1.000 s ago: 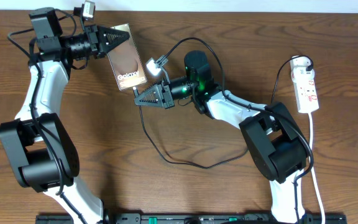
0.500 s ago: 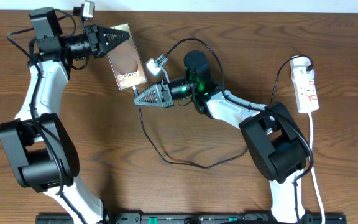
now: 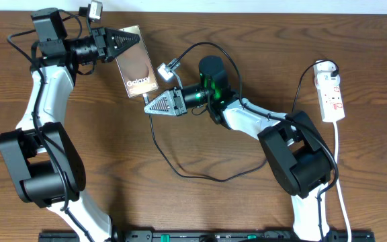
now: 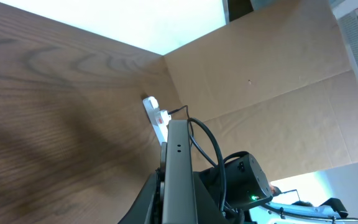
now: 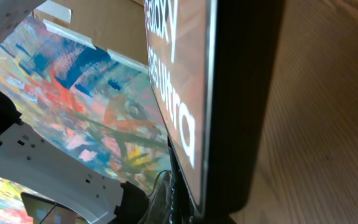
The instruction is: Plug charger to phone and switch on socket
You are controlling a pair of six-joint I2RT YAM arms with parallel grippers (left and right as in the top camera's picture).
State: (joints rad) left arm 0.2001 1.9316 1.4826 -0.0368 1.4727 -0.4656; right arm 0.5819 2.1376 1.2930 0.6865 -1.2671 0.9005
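Note:
The phone [image 3: 138, 67], brown-black with white "Galaxy" lettering, is held face-up off the table by my left gripper [image 3: 123, 40], which is shut on its far end. In the left wrist view the phone's thin edge [image 4: 179, 162] rises from the jaws. My right gripper [image 3: 148, 107] is at the phone's near end, shut, with the charger cable [image 3: 200, 176] trailing from it. The plug tip shows between the jaws and the phone. The right wrist view has the phone [image 5: 241, 93] in its middle. The socket [image 3: 332, 94] lies at the far right, and it also shows in the left wrist view [image 4: 156, 115].
The black cable loops across the table's middle and runs up to a black plug [image 3: 328, 67] at the socket's far end. The socket's white cord [image 3: 341, 175] runs down the right side. A cardboard wall [image 4: 260, 74] stands behind the table.
My right gripper has turned a little in place. The left arm and the phone have held still.

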